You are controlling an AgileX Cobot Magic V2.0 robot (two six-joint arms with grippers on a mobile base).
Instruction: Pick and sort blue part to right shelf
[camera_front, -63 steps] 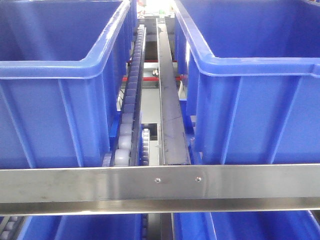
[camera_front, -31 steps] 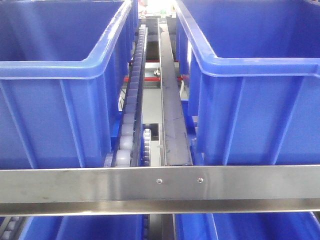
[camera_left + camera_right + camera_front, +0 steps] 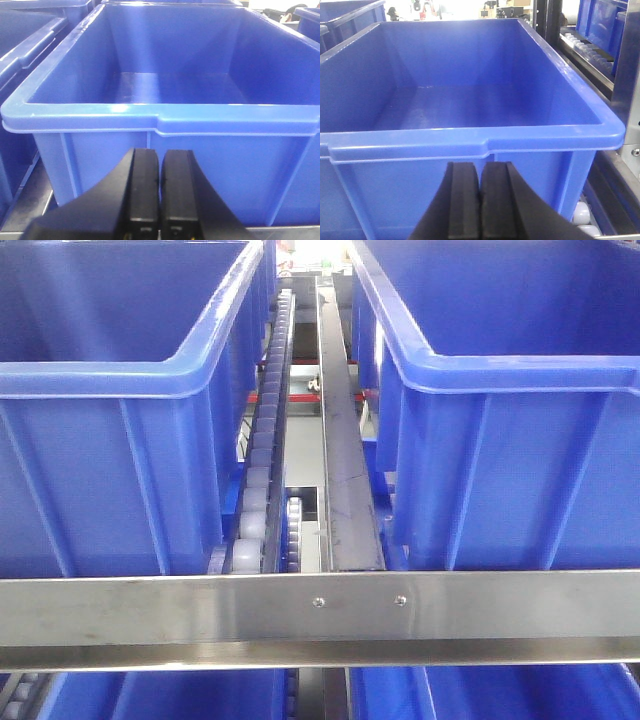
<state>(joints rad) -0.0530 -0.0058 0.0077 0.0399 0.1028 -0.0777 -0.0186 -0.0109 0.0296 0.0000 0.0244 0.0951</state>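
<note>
In the front-facing view, the front rail (image 3: 320, 618) of the right shelf runs across the lower frame, two screws (image 3: 358, 601) at its middle. Behind it, one bin (image 3: 110, 440) fills the upper left and another bin (image 3: 510, 430) the upper right. Between them, a roller track (image 3: 262, 450) lies left of a flat divider rail (image 3: 340, 440), both running toward the top. Below the front rail, more bins (image 3: 160, 695) occupy the bottom edge.

Left tool (image 3: 160, 195) and right tool (image 3: 480, 200), both with black jaws pressed together, empty.
</note>
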